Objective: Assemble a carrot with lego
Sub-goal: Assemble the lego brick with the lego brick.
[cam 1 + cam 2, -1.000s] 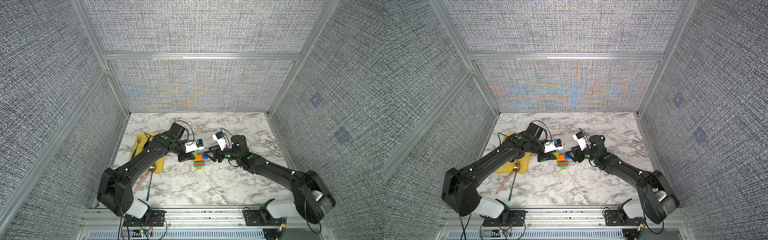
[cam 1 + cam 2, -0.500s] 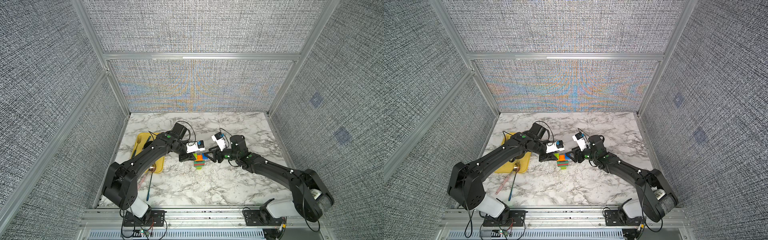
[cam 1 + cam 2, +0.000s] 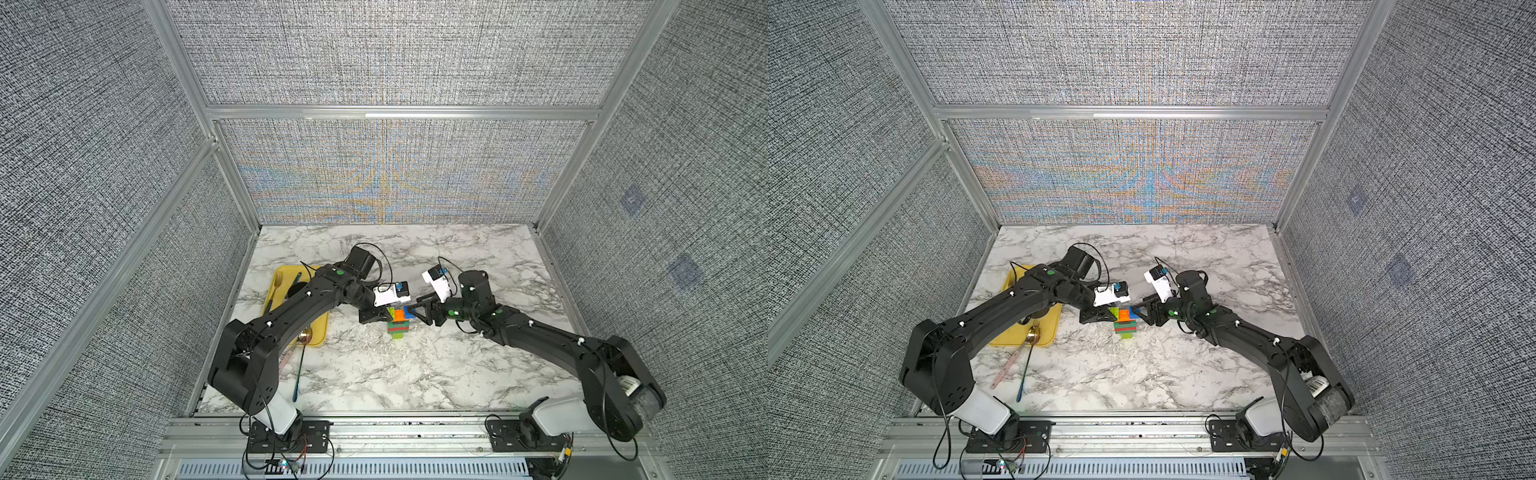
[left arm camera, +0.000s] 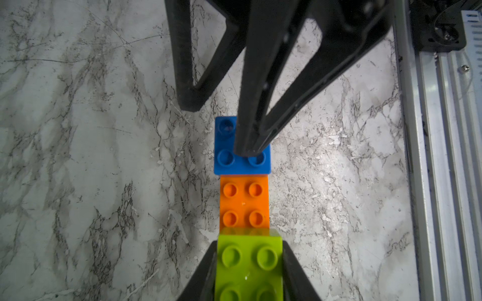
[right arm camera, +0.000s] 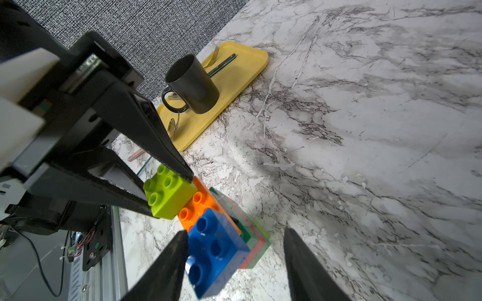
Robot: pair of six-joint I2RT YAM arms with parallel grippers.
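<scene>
Left elbow (image 3: 249,345) higher, arms converged.

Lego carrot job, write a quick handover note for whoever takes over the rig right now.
Left gripper: shut on the lime brick, holding it at one end of the orange brick.
Right gripper: jaws open, straddling the blue brick; one finger rests on it, no clamp.
The carrot stands mid-table in both top views: lime, dark green, red, dark green, orange layers joined.
Done: body stacked, blue brick sitting on the orange end.
Left: whether the lime brick is pressed fully home cannot be told; probably seat it, then release both.
Yellow tray with mug is not part of the job.
</scene>
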